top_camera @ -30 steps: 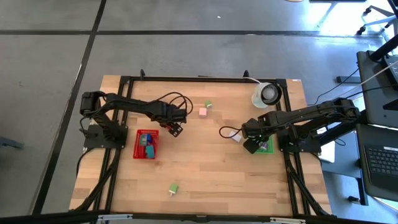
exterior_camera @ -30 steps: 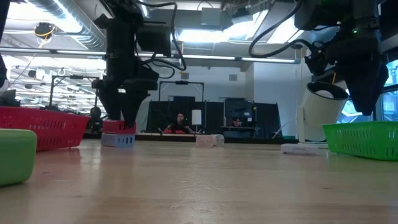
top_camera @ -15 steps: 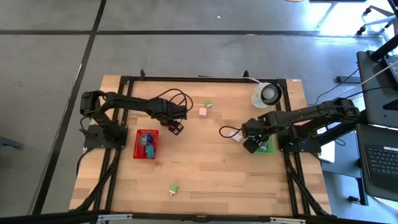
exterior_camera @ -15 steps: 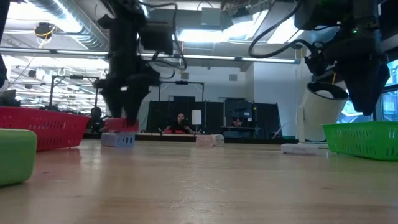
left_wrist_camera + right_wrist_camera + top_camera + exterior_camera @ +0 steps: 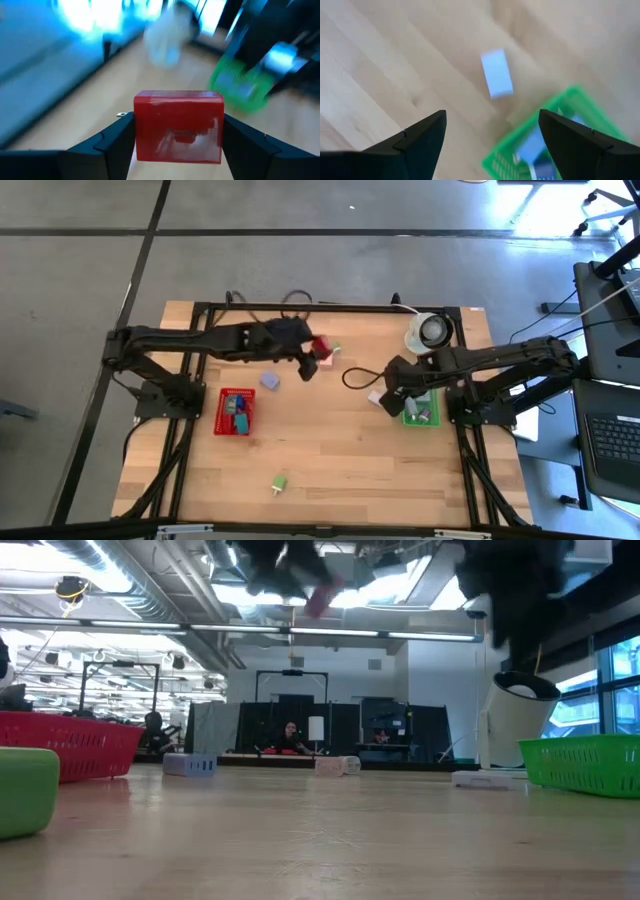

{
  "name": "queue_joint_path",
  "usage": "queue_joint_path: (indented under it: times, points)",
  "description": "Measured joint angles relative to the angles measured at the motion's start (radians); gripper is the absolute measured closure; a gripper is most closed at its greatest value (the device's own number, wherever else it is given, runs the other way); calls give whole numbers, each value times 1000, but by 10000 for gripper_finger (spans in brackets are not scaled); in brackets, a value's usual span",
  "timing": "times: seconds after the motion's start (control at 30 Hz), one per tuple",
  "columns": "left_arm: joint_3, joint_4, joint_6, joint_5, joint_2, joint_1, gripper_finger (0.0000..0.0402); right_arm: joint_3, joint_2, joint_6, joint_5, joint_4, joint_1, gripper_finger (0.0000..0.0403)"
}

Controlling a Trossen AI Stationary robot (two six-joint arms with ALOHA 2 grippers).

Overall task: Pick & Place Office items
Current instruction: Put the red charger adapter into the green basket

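- The red block (image 5: 178,126), a small, rigid, light piece with smooth faces that could slip, sits clamped by its flat sides in the left tool (image 5: 312,358), raised over the bench (image 5: 330,450) toward 12 o'clock.
- The right tool (image 5: 388,395) hangs with fingers apart at 3 o'clock, beside the green tray (image 5: 420,412).

Left gripper (image 5: 312,360) sits upper centre of the high view, arm stretched, fingers clamped around a load. Right gripper (image 5: 392,396) hangs right of centre, fingers spread.
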Motion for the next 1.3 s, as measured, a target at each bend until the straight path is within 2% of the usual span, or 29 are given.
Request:
queue_joint_path:
  times: [0.13, 0.33, 0.57, 0.67, 0.83, 0.93, 1.03, 1.3]
  points:
    - [0, 108, 118, -76, -58, -19, 156, 97, 0, -21, 129, 3, 1, 83]
    - [0, 129, 231, -221, -92, -54, 156, 243, 0, -99, 267, 50, 1, 83]
    - [-1, 143, 280, -278, -64, -97, 150, 300, 0, -216, 400, 364, -3, 83]
    - [-3, 145, 317, -351, -40, -127, 148, 301, 10, -240, 406, 495, -20, 83]
    - [-2, 149, 384, -426, 11, -168, 153, 301, 30, -194, 366, 559, -64, 83]
    - [-2, 167, 414, -438, 36, -186, 153, 301, 47, -142, 306, 564, -92, 83]
    - [-2, 223, 450, -437, 61, -198, 152, 300, 74, -109, 299, 573, -104, 83]
    - [-2, 315, 517, -435, 92, -209, 152, 300, 153, -99, 220, 607, -113, 83]
